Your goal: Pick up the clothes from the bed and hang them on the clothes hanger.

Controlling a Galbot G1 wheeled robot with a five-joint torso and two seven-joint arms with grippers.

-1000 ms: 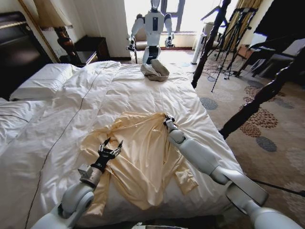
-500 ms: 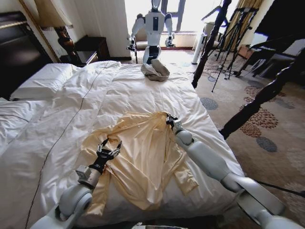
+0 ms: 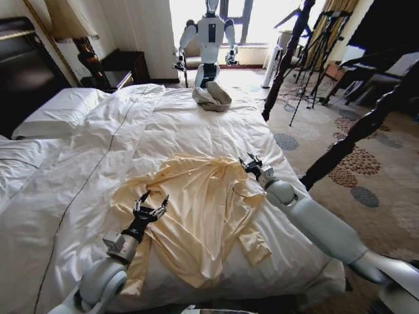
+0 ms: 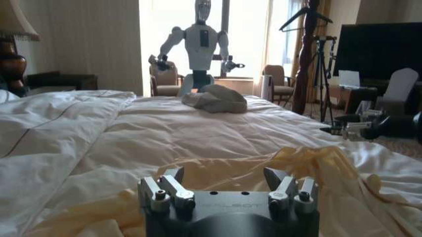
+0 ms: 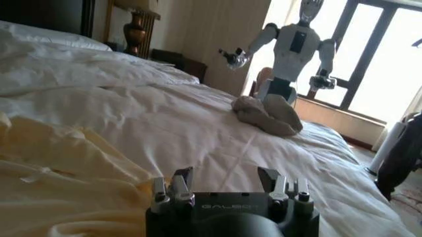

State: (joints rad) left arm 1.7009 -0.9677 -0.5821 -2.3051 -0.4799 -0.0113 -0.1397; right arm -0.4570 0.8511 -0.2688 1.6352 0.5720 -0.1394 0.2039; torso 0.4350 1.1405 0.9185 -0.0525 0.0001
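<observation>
One garment: the clothes [image 3: 196,216], a pale yellow, thin, long-sleeved top, lie spread flat and creased on the bed [image 3: 196,127], at about 6 o'clock in the head view.
Shape: the body is crumpled in soft folds; one sleeve runs along the 7 o'clock side, the other trails toward 4 o'clock, ending near the mattress edge.
Fabric: light enough to pucker and ridge; in the left wrist view its folds [image 4: 310,158] rise in a small crest.
Left gripper: the left gripper [image 3: 149,206] sits over the garment's 9 o'clock side, fingers spread wide with nothing between them; whether the tips touch the cloth cannot be told.
Right gripper: the right gripper [image 3: 252,163] hangs at the garment's 1 o'clock corner, just beside its upper edge, fingers parted and empty; in the right wrist view the yellow cloth [image 5: 59,173] lies close beside it.
Bedding: white puffy duvet, white pillow [image 3: 49,110] at 10 o'clock.
Bundle: a small grey-beige cloth bundle [image 3: 211,98] rests at the bed's far edge, 12 o'clock, well apart from the top.
Beyond: a white humanoid robot [image 3: 209,36] stands by the window behind the bundle.
</observation>
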